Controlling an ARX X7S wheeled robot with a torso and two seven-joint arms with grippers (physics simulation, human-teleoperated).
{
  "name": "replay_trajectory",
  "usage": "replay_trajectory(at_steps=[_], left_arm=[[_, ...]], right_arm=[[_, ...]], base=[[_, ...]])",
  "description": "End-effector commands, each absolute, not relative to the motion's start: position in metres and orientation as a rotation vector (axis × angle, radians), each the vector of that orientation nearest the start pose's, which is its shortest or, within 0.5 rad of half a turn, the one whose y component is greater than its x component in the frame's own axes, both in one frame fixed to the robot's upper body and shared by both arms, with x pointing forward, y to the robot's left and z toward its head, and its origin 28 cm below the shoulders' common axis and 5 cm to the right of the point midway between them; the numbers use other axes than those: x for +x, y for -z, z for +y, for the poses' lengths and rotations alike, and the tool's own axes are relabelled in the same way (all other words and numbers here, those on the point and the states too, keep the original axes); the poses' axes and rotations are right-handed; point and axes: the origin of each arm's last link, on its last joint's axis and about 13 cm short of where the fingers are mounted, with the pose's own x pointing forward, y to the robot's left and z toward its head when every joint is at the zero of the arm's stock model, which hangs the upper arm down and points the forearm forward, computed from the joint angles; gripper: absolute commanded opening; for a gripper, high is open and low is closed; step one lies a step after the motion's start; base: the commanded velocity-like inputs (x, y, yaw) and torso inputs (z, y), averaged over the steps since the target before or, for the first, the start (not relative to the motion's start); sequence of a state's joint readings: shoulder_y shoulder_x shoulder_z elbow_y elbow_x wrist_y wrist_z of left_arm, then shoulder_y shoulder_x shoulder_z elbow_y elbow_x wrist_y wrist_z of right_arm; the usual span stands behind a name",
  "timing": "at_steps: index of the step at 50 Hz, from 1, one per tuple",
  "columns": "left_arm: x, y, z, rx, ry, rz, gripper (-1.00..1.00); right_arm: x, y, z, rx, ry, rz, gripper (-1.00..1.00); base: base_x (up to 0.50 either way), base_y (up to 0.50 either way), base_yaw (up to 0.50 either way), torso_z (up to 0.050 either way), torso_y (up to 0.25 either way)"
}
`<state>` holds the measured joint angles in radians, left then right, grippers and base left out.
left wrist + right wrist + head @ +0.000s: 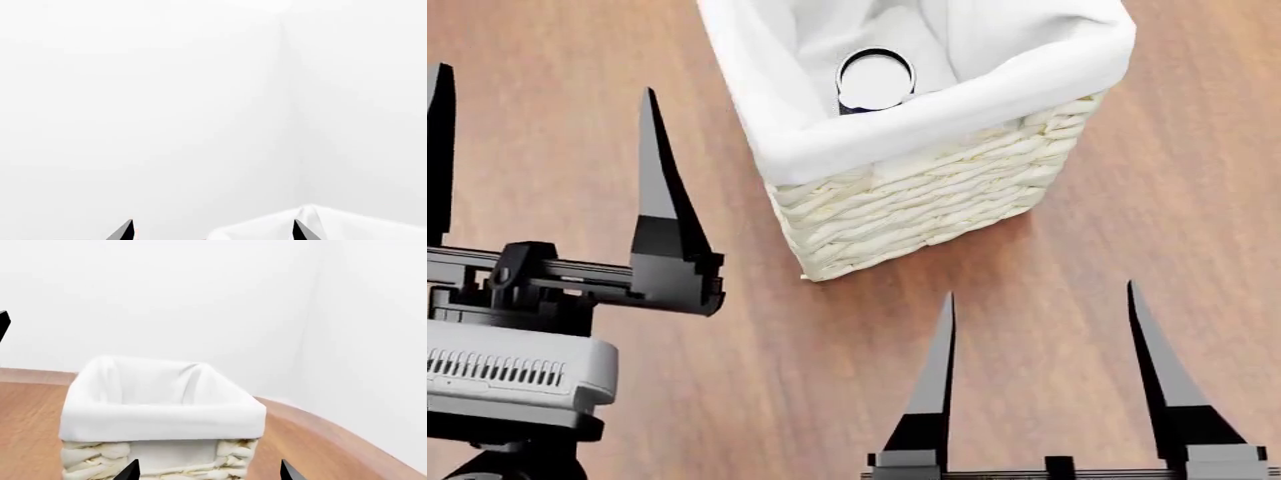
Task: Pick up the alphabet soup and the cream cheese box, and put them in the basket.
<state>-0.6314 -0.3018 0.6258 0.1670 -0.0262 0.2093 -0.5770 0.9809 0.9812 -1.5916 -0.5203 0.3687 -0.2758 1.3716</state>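
Cream wicker basket on brown wood tabletop, alphabet soup upright inside against white lining.
Near the basket's front: left gripper to its left, right gripper just below, both spread wide and empty. Cream cheese box nowhere in view.

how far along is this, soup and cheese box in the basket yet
Soup looks done: a can with a white top and black rim stands inside the basket; its label is hidden. Nothing is in hand: the left gripper and right gripper are open and empty. The cheese box is not in view, so it seems left.
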Motion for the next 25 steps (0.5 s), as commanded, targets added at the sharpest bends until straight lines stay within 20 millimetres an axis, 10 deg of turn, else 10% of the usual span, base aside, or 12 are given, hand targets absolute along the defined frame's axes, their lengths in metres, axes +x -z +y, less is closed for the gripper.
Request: replay_trajectory(at_steps=[1, 25], left_arm=[[0.270, -0.184, 0.155, 0.061, 0.056, -0.923, 1.00], [0.239, -0.184, 0.162, 0.043, 0.041, -0.962, 1.00]], right_arm=[[0.194, -0.146, -0.104, -0.174, 0.012, -0.630, 1.00], [0.177, -0.160, -0.101, -0.155, -0.011, -0.770, 1.00]], base=[[0.00, 0.00, 0.00, 0.000, 0.000], [0.00, 0.00, 0.00, 0.000, 0.000]])
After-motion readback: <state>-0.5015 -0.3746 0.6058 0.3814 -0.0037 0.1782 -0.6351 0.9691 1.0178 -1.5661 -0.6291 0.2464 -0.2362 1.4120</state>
